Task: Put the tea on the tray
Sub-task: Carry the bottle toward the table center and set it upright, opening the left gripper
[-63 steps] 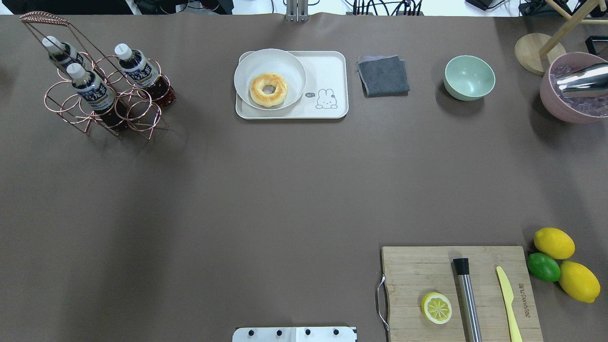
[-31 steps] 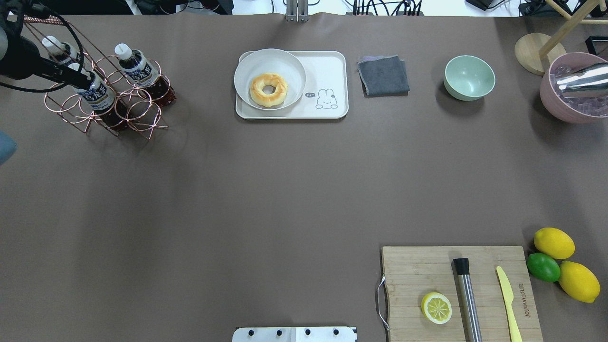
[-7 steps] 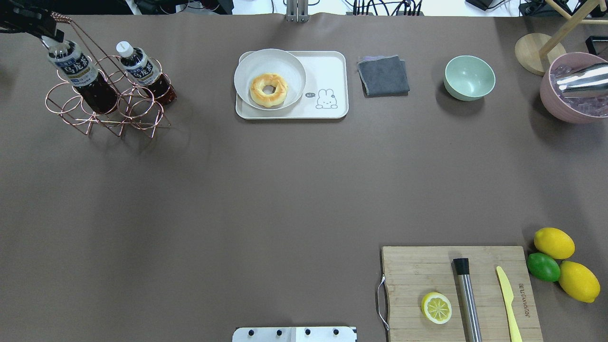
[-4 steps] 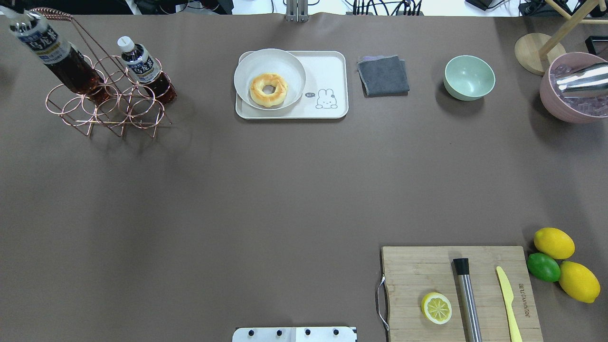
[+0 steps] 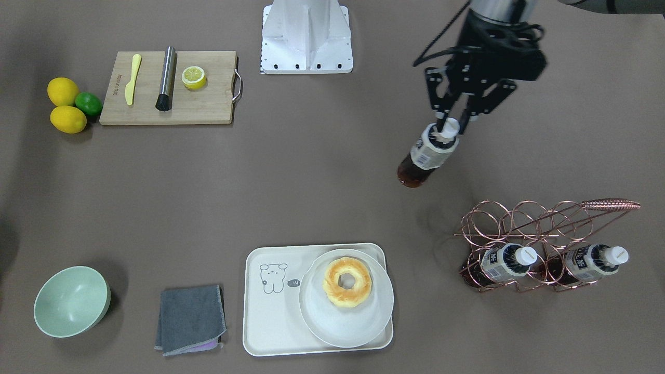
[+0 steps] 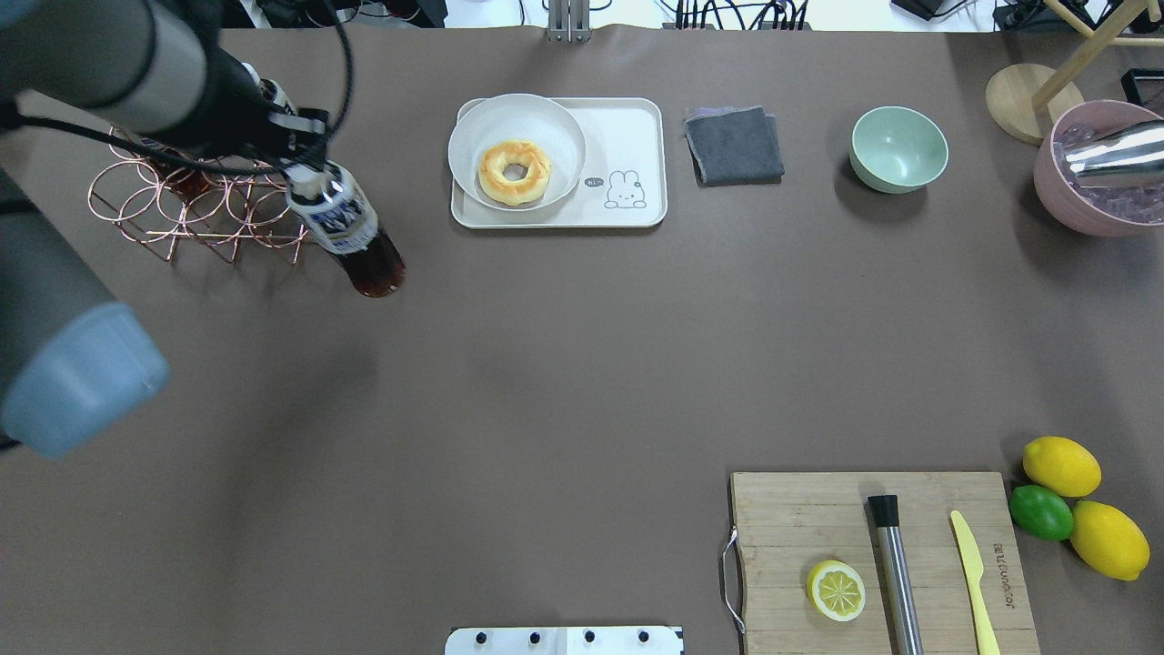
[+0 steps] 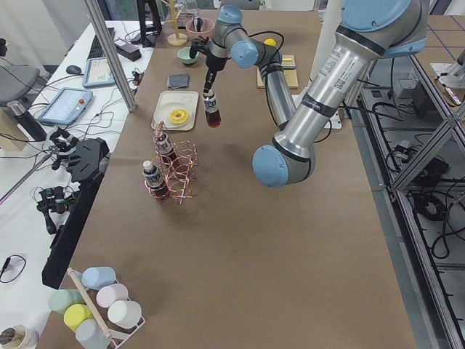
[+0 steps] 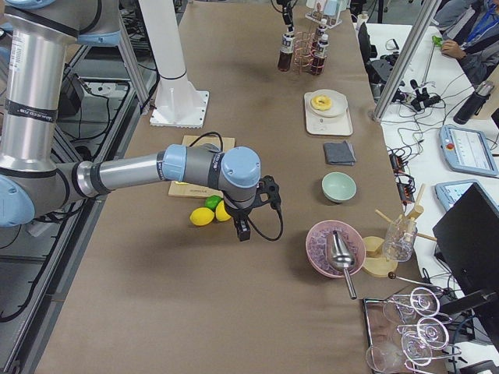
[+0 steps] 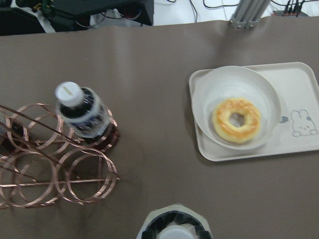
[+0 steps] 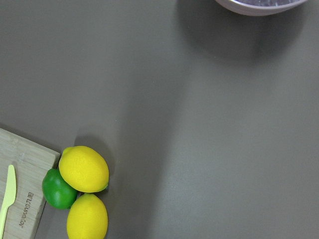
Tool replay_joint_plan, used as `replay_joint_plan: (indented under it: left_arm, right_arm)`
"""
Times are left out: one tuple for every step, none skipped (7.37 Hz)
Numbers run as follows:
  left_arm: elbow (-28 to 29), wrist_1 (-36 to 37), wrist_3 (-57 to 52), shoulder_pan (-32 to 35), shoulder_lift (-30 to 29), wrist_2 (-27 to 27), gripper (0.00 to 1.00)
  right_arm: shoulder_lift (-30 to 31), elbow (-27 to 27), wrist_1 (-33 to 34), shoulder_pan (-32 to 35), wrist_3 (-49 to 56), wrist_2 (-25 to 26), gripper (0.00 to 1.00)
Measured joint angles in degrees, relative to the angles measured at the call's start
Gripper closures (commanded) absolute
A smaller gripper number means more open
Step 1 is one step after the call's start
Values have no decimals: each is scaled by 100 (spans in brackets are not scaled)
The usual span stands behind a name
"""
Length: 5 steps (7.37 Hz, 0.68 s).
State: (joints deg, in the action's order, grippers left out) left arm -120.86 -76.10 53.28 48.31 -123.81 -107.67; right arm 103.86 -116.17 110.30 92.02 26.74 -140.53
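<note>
My left gripper [image 6: 305, 173] is shut on the white cap of a tea bottle [image 6: 350, 232] and holds it in the air, tilted, between the copper wire rack [image 6: 182, 209] and the cream tray [image 6: 627, 136]. The front-facing view shows the same gripper [image 5: 448, 127], the tea bottle [image 5: 427, 156] and the tray [image 5: 270, 317] with its outlined drawing. Two more tea bottles [image 5: 501, 262] [image 5: 592, 259] lie in the rack [image 5: 524, 223]. My right gripper [image 8: 242, 230] shows only in the exterior right view, near the lemons; it is open and empty.
A round white plate [image 6: 546, 118] with a donut [image 6: 515, 171] covers the tray's left half. A grey cloth [image 6: 733, 144] and green bowl [image 6: 898, 148] lie to its right. The cutting board [image 6: 782, 518], lemons and lime [image 6: 1041, 511] are at the near right.
The left arm has carried the tea bottle from above the rack's far left corner to the right, past the rack, toward the tray. The arm now shows in the overhead view.
</note>
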Motion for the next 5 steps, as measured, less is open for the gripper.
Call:
replay_joint_plan:
  left_arm:
    - [86, 32, 431, -714, -299, 569, 100]
    - [233, 41, 781, -1307, -542, 1021, 100]
    - [368, 42, 1051, -1813, -740, 1400, 100]
    - [509, 46, 1242, -2244, -896, 1766, 100]
    - [632, 49, 1345, -2544, -1006, 2019, 100]
  right_arm:
    - [-23, -5, -4, 0, 1, 3, 0]
    - [-38, -6, -6, 0, -4, 2, 0]
    - [-39, -16, -4, 0, -8, 1, 0]
    - [-37, -31, -2, 0, -10, 0, 0]
    - [-35, -35, 0, 0, -11, -1, 0]
